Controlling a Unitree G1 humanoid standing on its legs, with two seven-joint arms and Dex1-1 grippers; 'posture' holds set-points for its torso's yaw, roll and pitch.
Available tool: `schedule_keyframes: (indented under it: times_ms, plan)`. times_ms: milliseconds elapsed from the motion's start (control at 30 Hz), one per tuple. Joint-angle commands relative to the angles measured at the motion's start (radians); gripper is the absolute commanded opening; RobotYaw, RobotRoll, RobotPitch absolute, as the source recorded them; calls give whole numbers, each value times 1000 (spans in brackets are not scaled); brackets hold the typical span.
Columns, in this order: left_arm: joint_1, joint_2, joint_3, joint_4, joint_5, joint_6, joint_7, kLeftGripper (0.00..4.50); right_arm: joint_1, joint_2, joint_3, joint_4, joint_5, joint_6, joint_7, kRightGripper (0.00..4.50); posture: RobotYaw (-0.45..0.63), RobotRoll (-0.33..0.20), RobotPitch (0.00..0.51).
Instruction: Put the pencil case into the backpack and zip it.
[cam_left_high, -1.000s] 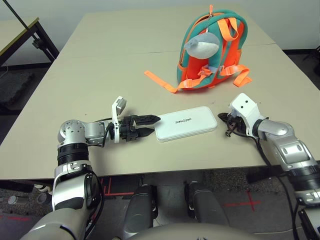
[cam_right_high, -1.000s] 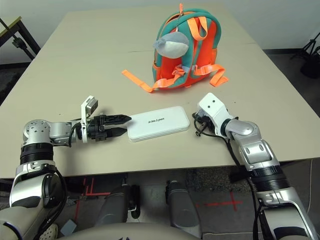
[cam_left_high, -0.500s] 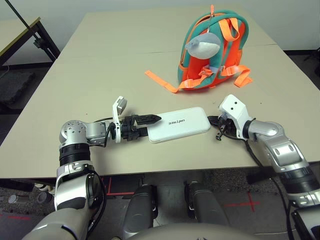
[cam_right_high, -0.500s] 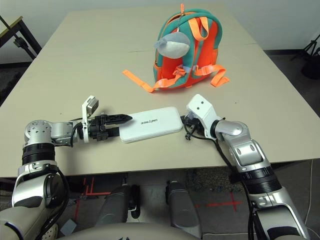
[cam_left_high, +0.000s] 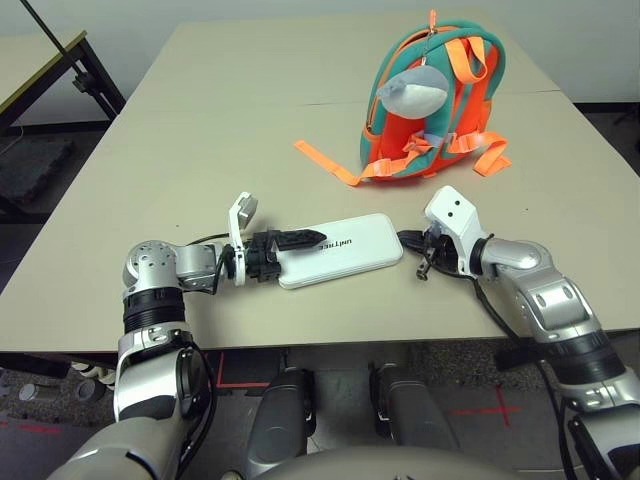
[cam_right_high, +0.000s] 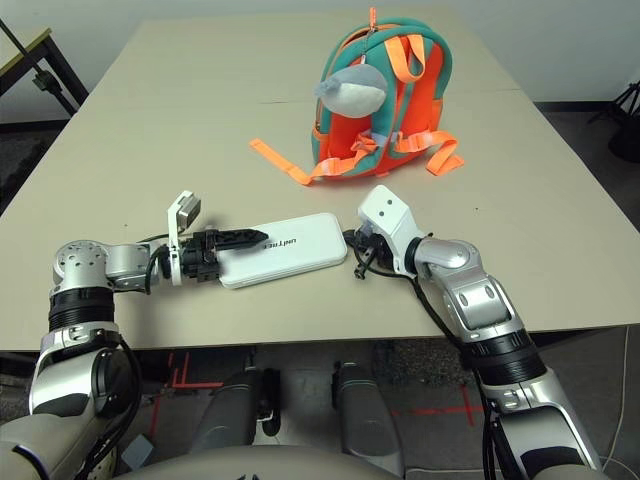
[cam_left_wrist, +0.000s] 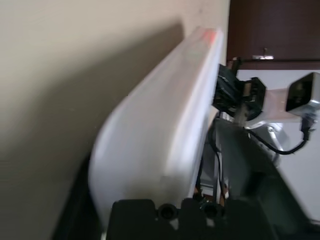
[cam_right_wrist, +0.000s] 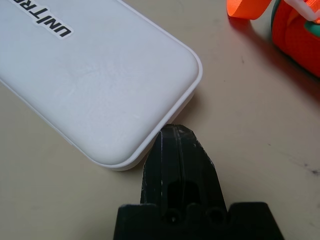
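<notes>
Observing the white pencil case (cam_left_high: 345, 255) lying on the table (cam_left_high: 220, 140), nearer the robot than the backpack (cam_left_high: 400, 132). Reading dark "UNITREE" lettering (cam_right_high: 280, 243) on its upward face.

Seeing the left gripper (cam_left_high: 320, 248) reaching over the case's left end, holding its fingers apart with that end between them. Tracing one finger above the face; losing most of the other behind the case. Being unable to tell whether both are pressing on it.

Finding the right gripper (cam_right_wrist: 176, 128) keeping its fingers together, pointing at the opposite end, and touching the case's edge with the tips.

Noting the backpack standing upright farther back, well apart from the case. Recording the grey-and-white plush charm (cam_left_high: 413, 93) hanging on its front, and an orange strap (cam_left_high: 328, 163) trailing on the tabletop.
</notes>
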Motion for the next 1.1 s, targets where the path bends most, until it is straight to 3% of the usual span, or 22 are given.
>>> schedule_keyframes:
  times_ms: [33, 167, 300, 333, 500, 733, 933, 1100]
  plan:
    - [12, -9, 15, -3, 49, 2, 15, 2096, -6, 3, 26, 3, -3, -21, 6, 0, -151, 0, 135]
    - [-3, -17, 43, -28, 52, -41, -3, 1216, -10, 4, 30, 22, -19, -38, 0, 0, -151, 0, 135]
    - [-28, -17, 69, -31, 49, -62, -5, 1214, -19, 6, 32, 42, -30, -51, -5, 0, -146, 0, 132]
    - [-38, -13, 78, -35, 45, -70, -9, 1214, -23, 6, 32, 50, -35, -55, -7, 187, -143, 0, 132]
    - [-89, 22, 100, -58, 45, -131, -28, 1214, -39, 3, 33, 89, -54, -80, -18, 1658, -138, 0, 132]
    - [-190, 95, 124, -75, 26, -126, -28, 1214, -54, -19, 50, 148, -113, -116, -38, 4365, -131, 0, 134]
    - [-250, 196, 104, -89, 57, -177, -57, 1214, -88, -23, 17, 228, -167, -49, -143, 4500, -130, 0, 135]
    - [-292, 282, 67, -41, 119, -293, -104, 1214, -130, 15, -72, 279, -133, 36, -270, 4500, -118, 0, 134]
